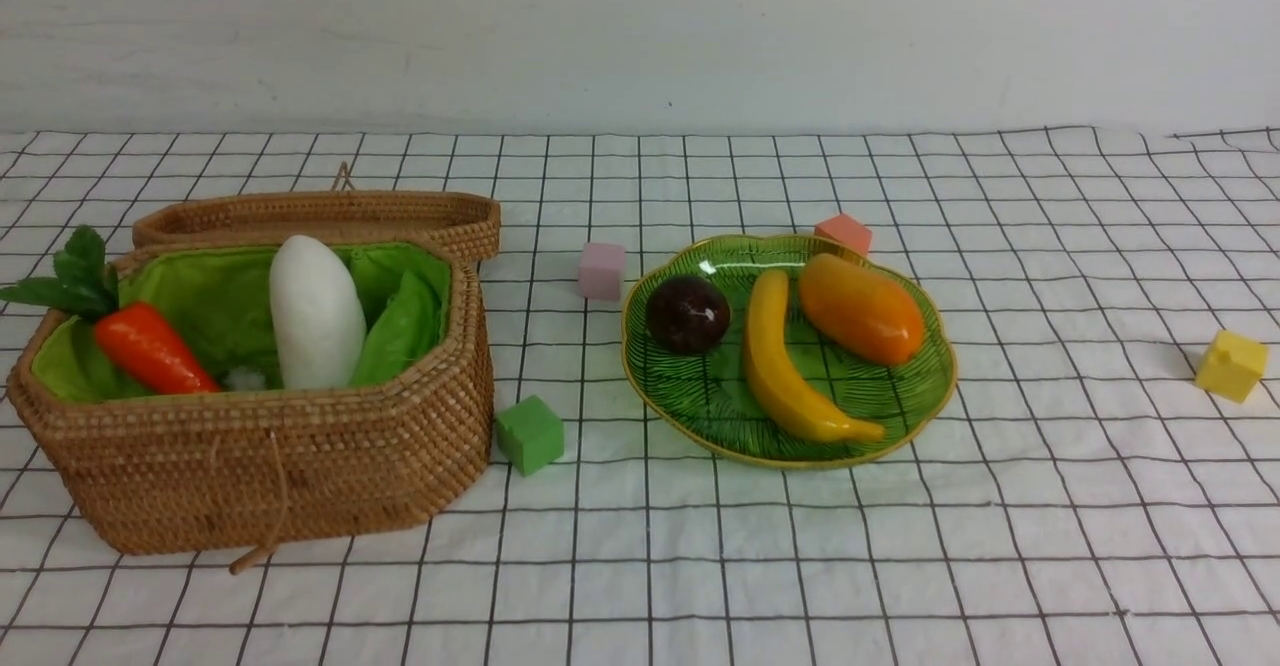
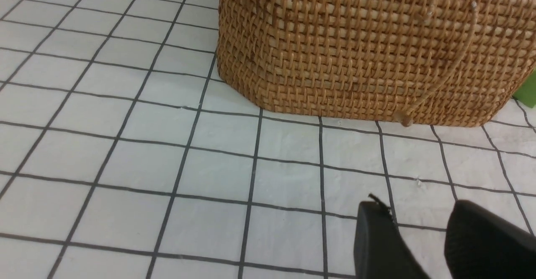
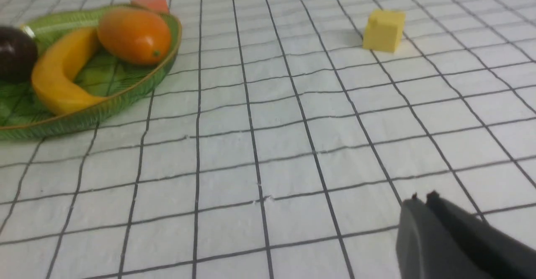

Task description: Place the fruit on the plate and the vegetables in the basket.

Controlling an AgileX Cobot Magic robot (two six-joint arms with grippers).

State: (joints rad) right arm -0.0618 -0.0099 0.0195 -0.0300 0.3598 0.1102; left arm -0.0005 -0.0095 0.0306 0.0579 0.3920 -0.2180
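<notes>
A: Where's everything?
B: Radish [image 1: 316, 314] and carrot [image 1: 152, 350] sit in the basket [image 1: 300, 466], frame left; mango [image 1: 860, 308], banana [image 1: 785, 366] and purple ball [image 1: 687, 313] on the plate [image 1: 920, 386], centre.
A: Clutter?
B: Foam cubes: green [image 1: 530, 434], pink [image 1: 601, 270], yellow [image 1: 1231, 366].
A: Grippers?
B: Left gripper [image 2: 418, 212] parted, empty; right gripper [image 3: 423, 199] closed, empty.

Only the fingertips of the robot show, and only in the wrist views. The left gripper [image 2: 418, 224] ends in two matte black fingers [image 2: 377, 241] with rounded, blunt tips and smooth, unmarked faces; a small frayed black shred sticks up from the top corner of one tip. The right gripper [image 3: 423, 198] ends in two dark grey-black fingers [image 3: 423, 245] of the same smooth matte material, with flat sides and small nubs at the tips. No cables, screws or markings are visible on either.
</notes>
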